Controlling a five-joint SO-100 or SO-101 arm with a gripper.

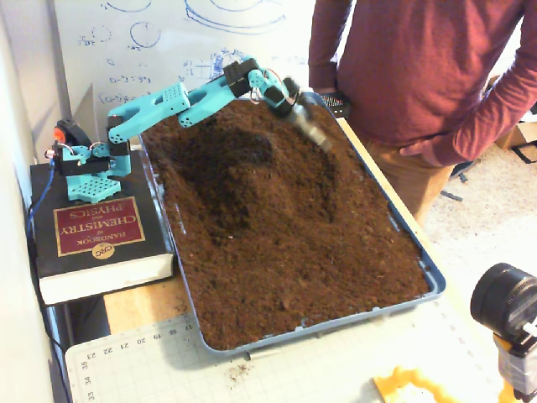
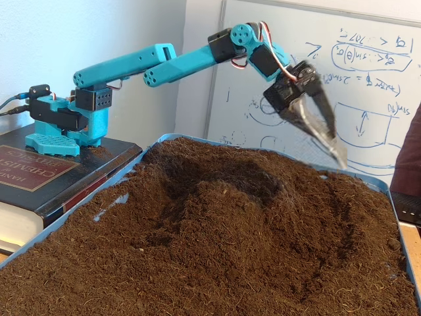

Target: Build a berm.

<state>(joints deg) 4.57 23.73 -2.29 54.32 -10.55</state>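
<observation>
One teal arm (image 1: 180, 105) reaches from its base (image 1: 84, 168), which stands on one thick book (image 1: 96, 239) left of the tray in the higher fixed view. One blue tray (image 1: 419, 252) on the counter (image 1: 134, 306) is filled with dark-brown soil (image 1: 285, 243). One berm (image 1: 222, 172) shows as a raised mound in the middle of the tray's far half, with a curved furrow (image 1: 323, 180) on its right; in the low fixed view the berm (image 2: 223, 181) sits mid-tray with a dark hollow at its top. The fingers (image 2: 329, 135) hang in the air above the soil's far right part, clear of it, blurred, and seem pressed together into a narrow point, though I cannot tell for sure. One person (image 1: 419, 75) in a red shirt stands at the tray's far right side. One whiteboard (image 2: 368, 72) with blue sketches stands behind. One cutting mat (image 1: 277, 369) lies in front of the tray, and one dark lens (image 1: 503, 302) shows at bottom right.
</observation>
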